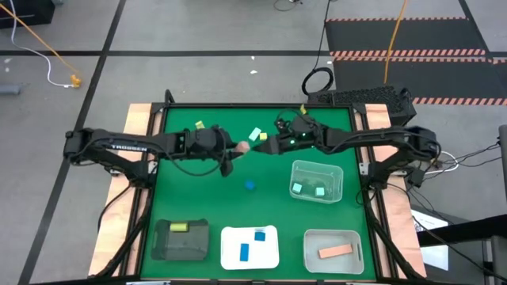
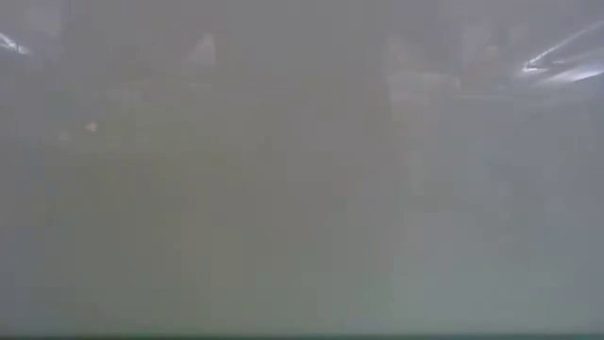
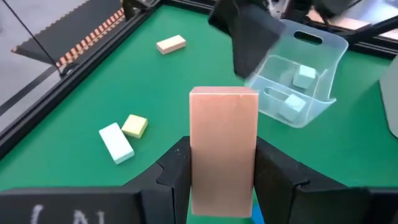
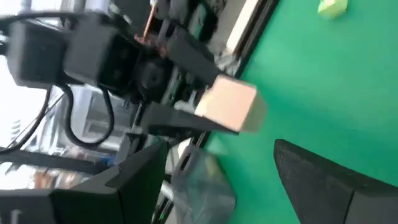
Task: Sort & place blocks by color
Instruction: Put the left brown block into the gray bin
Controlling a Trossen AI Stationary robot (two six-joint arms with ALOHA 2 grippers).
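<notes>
Squarely between left claw [image 3: 222, 177] fingers: tan-pink block [image 3: 222, 149]

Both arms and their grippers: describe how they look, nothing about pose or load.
Both arms are dark, slim, jointed tubes. The left arm bears pale lettering along its link, and dark cables run beside it. The left gripper has two blocky black fingers. The right gripper is dark too, with small green lights on the wrist behind it.
</notes>
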